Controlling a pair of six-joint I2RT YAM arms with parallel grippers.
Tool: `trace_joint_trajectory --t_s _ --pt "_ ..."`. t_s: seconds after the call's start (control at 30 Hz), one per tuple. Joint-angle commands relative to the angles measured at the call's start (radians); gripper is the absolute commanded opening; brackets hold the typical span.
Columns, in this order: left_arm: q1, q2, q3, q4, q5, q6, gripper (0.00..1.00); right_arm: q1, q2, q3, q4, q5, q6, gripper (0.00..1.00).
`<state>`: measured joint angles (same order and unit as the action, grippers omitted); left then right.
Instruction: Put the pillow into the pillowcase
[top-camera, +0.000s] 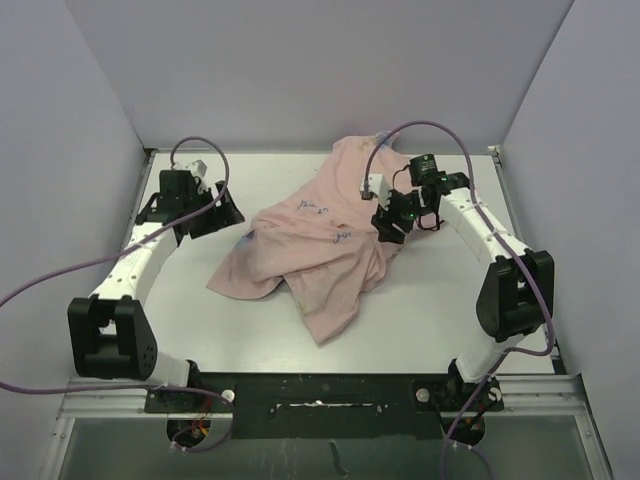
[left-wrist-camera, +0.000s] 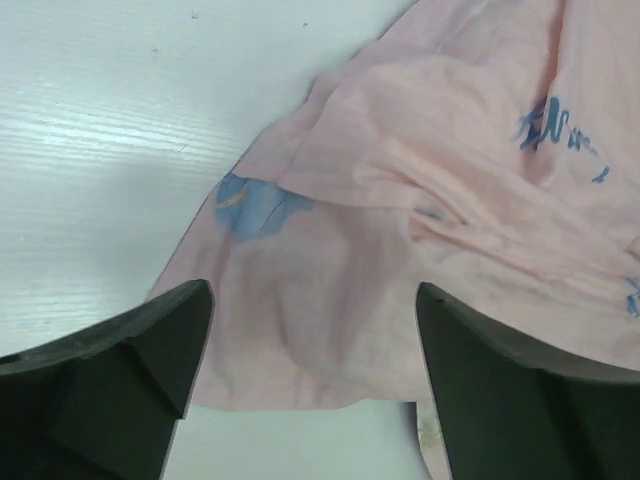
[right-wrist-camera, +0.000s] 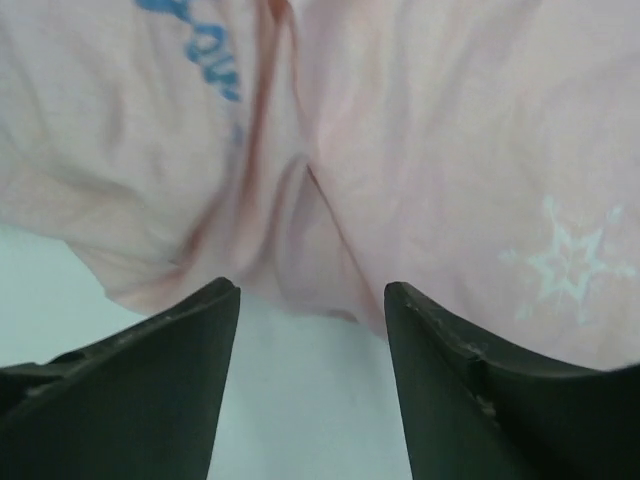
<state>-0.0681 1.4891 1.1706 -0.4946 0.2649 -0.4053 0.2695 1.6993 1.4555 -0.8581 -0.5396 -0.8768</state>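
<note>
The large, thin, pale pink fabric pillowcase (top-camera: 320, 245) lies crumpled mid-way across the white table (top-camera: 430, 320), faint blue marks showing on it. The left gripper (left-wrist-camera: 312, 295) hangs over its left hem, jaws spread, pinching nothing; the right gripper (right-wrist-camera: 312, 295) sits at its right edge, jaws likewise spread and empty.

The left gripper (top-camera: 216, 212) and right gripper (top-camera: 391, 226) both angle inward and downward, each with jaws parted.
</note>
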Motion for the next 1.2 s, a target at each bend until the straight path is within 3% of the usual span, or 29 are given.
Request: trace_joint_trajectory --t_s 0.0,0.1,0.17,0.33,0.47,0.53,0.6,0.67,0.73,0.83,1.0,1.17 --pt "0.025 -0.244 -0.155 0.153 -0.094 -0.031 0.95 -0.102 0.006 0.030 -0.005 -0.064 0.150 0.66" --pt "0.093 -0.339 -0.300 0.351 0.168 -0.103 0.98 -0.161 0.014 0.051 0.007 -0.135 0.173 0.78" --pt "0.102 -0.326 -0.334 0.370 0.301 -0.147 0.98 -0.194 0.014 0.061 0.041 -0.184 0.182 0.85" --pt "0.100 -0.232 -0.348 0.239 0.404 -0.241 0.90 -0.235 0.088 0.155 0.055 -0.267 0.278 0.92" --pt "0.080 -0.212 -0.460 0.287 0.424 -0.424 0.85 -0.221 0.153 0.229 -0.019 -0.324 0.254 0.92" --pt "0.053 -0.234 -0.535 0.333 0.399 -0.485 0.85 -0.201 0.135 0.220 -0.069 -0.413 0.166 0.92" --pt "0.006 -0.270 -0.597 0.371 0.328 -0.540 0.85 -0.176 0.109 0.214 -0.245 -0.579 -0.093 0.92" --pt "-0.067 -0.309 -0.655 0.433 0.234 -0.599 0.89 -0.133 0.096 0.211 -0.486 -0.648 -0.417 0.91" --pt "-0.144 -0.338 -0.714 0.525 0.124 -0.665 0.93 -0.082 0.074 0.174 -0.568 -0.625 -0.554 0.91" --pt "-0.221 -0.320 -0.794 0.779 0.013 -0.766 0.98 -0.033 -0.004 0.036 -0.338 -0.485 -0.410 0.92" --pt "-0.245 -0.126 -0.709 0.925 -0.011 -0.748 0.98 -0.003 -0.056 -0.092 -0.052 -0.180 -0.261 0.99" --pt "-0.265 0.063 -0.577 1.003 0.000 -0.740 0.98 -0.007 -0.047 -0.220 0.120 -0.043 -0.487 0.98"
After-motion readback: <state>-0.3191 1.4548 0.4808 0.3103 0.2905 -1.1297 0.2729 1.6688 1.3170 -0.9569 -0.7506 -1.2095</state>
